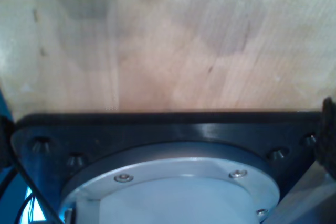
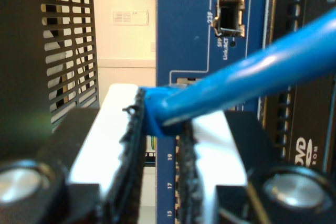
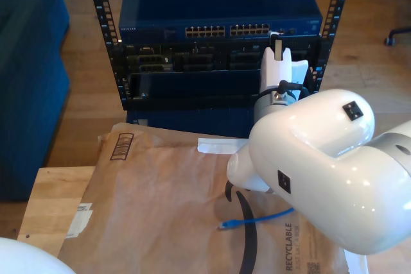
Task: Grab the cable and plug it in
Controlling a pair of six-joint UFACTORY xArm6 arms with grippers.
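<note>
Cable (image 2: 247,80), bright blue, pinched at one end between the two white fingers (image 2: 110,135) of my second gripper (image 2: 164,124), closed tight on it, with frayed black padding pressed against the blue sheath on both sides; from the grip, running out thick and blurred past the camera. Free end of the same cable (image 3: 247,221) lying on the brown paper bag (image 3: 160,203) in the exterior view, small plug (image 3: 223,225) at its tip, the blue line disappearing under the big white arm (image 3: 314,165) that crowds the exterior view's right. Right behind the held end, the blue face of the network switch (image 2: 194,35), with a small metal-edged port (image 2: 230,15) and tiny white lettering beside it, numbers 19, 17, 15 printed lower down; no telling from these frames whether the plug tip touches the panel or sits just short of it. In the exterior view, second gripper (image 3: 279,52) raised in front of the switch (image 3: 218,11), close to the rows of ports (image 3: 228,30) near their end toward the exterior view's right, the switch mounted atop a black rack (image 3: 192,75) with darker units beneath. Paper bag spread over the wooden counter (image 3: 54,197), a strip of white tape (image 3: 215,145) at its far edge. First wrist view: pale wood (image 1: 168,40) beyond a black flange and silver disc; fingers of my first gripper unseen there, so cannot tell how they stand.
</note>
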